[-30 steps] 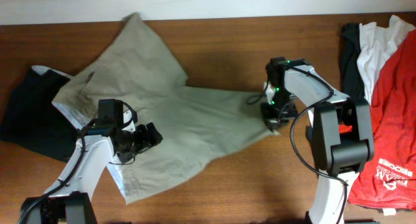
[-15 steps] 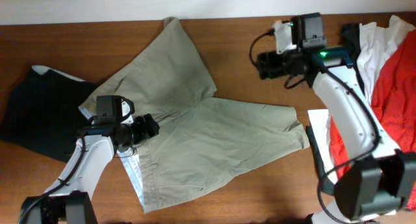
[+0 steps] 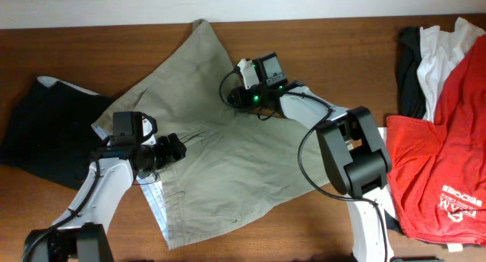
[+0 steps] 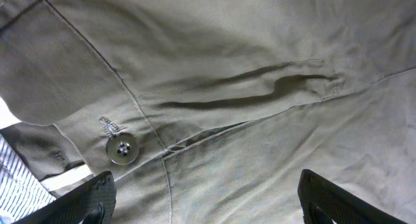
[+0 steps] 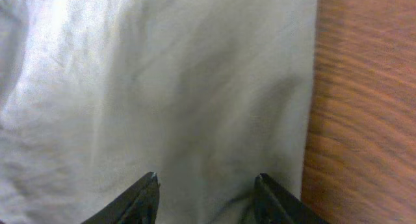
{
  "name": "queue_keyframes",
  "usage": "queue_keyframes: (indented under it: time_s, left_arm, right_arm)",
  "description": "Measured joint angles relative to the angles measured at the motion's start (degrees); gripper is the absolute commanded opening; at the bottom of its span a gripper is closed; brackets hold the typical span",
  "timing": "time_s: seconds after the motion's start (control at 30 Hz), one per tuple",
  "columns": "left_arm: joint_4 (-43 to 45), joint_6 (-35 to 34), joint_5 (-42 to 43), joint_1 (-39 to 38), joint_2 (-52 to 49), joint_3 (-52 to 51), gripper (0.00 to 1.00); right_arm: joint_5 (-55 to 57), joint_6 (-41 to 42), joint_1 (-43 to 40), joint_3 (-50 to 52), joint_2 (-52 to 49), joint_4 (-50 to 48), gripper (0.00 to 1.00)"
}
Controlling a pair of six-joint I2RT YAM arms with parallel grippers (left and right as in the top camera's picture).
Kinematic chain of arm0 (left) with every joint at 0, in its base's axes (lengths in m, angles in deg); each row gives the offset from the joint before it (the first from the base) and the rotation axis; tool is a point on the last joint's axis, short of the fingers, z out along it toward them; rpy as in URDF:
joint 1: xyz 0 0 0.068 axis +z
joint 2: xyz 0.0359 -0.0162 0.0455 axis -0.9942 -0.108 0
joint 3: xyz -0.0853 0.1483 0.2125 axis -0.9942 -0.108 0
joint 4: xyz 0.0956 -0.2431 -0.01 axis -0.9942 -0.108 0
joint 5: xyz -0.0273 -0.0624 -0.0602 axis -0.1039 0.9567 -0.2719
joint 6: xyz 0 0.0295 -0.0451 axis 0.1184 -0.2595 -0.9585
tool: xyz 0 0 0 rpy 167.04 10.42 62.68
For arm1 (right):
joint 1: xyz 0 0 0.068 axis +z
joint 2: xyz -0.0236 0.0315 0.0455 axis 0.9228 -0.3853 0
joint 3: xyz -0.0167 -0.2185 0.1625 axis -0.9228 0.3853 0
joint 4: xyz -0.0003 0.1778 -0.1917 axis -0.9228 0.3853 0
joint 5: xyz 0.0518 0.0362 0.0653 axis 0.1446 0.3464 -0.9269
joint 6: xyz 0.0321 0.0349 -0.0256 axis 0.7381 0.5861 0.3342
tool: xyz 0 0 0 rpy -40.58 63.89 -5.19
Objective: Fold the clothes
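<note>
Starting with the overhead view, the khaki shorts point(image 3: 250, 167) were seen spread across the middle of the table point(image 3: 342, 42). One leg pointed to the far edge and the other to the right, and the waistband was turned out at the near left. A black garment point(image 3: 38, 133) lay against their left side. The red T-shirt point(image 3: 444, 163) and a white garment point(image 3: 437, 61) were piled close by at the right (presumably waiting their turn). The left gripper point(image 3: 176, 148) was held low over the waist, and the right gripper point(image 3: 231, 97) at the inner edge of the far leg, near where the legs part. They were probably placed there so that a leg could be taken up and folded over.

From the left wrist, the fingers point(image 4: 91, 198) were found spread wide with nothing pinched. The button point(image 4: 122, 149) and fly seam lay in front of them, and the striped inner waistband point(image 4: 19, 178) showed at the corner.

From the right wrist, the jaws were likewise parted over plain cloth, beside the hem where bare wood began. Whether the tips touched the cloth could not be told.
</note>
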State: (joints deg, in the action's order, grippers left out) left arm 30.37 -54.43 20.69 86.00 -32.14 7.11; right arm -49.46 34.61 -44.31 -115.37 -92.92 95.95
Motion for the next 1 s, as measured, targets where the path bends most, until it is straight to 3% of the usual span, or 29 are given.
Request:
queue_keyframes:
  time_s: [0.2,0.23,0.3,0.4,0.53,0.57,0.6,0.63,0.7,0.77,0.83,0.87,1.0]
  left_arm:
    - [0.1,0.0,0.0,0.0,0.0,0.0,0.89]
    - [0.1,0.0,0.0,0.0,0.0,0.0,0.89]
    - [0.1,0.0,0.0,0.0,0.0,0.0,0.89]
    - [0.1,0.0,0.0,0.0,0.0,0.0,0.89]
    - [0.2,0.0,0.0,0.0,0.0,0.0,0.89]
    - [0.2,0.0,0.0,0.0,0.0,0.0,0.89]
    - [0.2,0.0,0.0,0.0,0.0,0.0,0.89]
    - [0.2,0.0,0.0,0.0,0.0,0.0,0.89]
    - [0.2,0.0,0.0,0.0,0.0,0.0,0.89]
    - [0.2,0.0,0.0,0.0,0.0,0.0,0.89]
    - [0.2,0.0,0.0,0.0,0.0,0.0,0.89]
    - [0.2,0.0,0.0,0.0,0.0,0.0,0.89]
    - [0.2,0.0,0.0,0.0,0.0,0.0,0.89]
  right_arm:
    - [3.6,0.9,-2.3,-0.4,0.6,2.6,0.63]
    - [3.5,0.8,-1.6,-0.5,0.6,3.2,0.57]
    - [1.4,0.9,0.6,-0.5,0.5,3.3,0.04]
    - [3.7,2.3,2.5,-0.9,0.3,6.3,0.04]
    - [15.8,2.1,-1.5,-8.9,6.3,25.7,0.04]
    - [15.7,0.3,-1.7,-13.2,11.0,28.9,0.07]
    - [14.8,-1.0,-0.5,-15.2,14.4,30.0,0.41]
    - [13.2,-3.7,2.8,-16.5,17.1,32.2,0.50]
    - [14.1,-8.8,11.6,-16.6,16.8,36.0,0.53]
    - [19.6,-10.8,14.4,-15.7,14.0,41.2,0.57]
    - [27.9,-7.2,11.3,-15.5,13.5,45.0,0.65]
    - [35.1,-0.3,5.9,-15.5,13.5,46.7,0.78]
    - [37.2,4.7,-12.6,-15.5,13.5,41.1,0.80]
